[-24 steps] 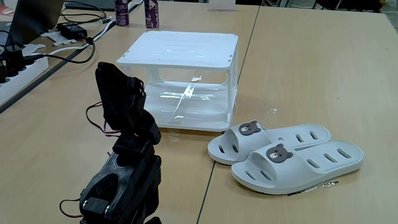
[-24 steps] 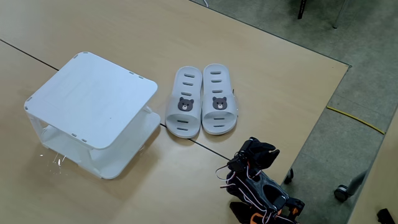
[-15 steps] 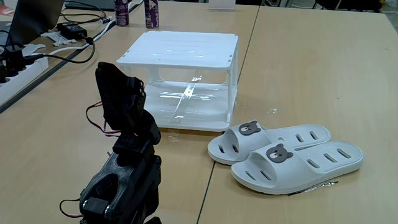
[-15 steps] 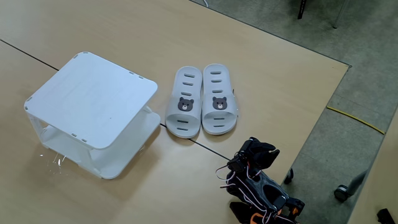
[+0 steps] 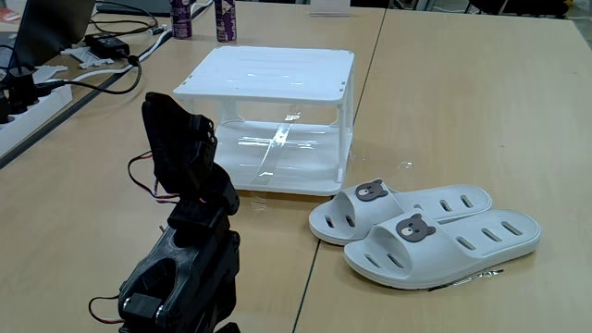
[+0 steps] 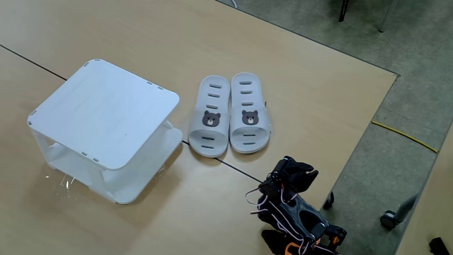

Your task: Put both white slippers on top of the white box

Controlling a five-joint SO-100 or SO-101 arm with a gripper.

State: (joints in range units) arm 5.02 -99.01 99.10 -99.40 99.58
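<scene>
Two off-white rubber bear-face slippers (image 6: 228, 123) lay side by side, touching, on the wooden worktop (image 6: 297, 78) beside the white plastic two-tier box (image 6: 106, 113). The folded black arm's hand (image 5: 176, 125) stood apart; it was shut and empty.

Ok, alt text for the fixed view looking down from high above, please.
Two white slippers lie side by side on a wooden table, bear emblems up, just right of a white box with nothing on its top. The black robot arm sits folded at the table's lower edge, apart from both.
</scene>
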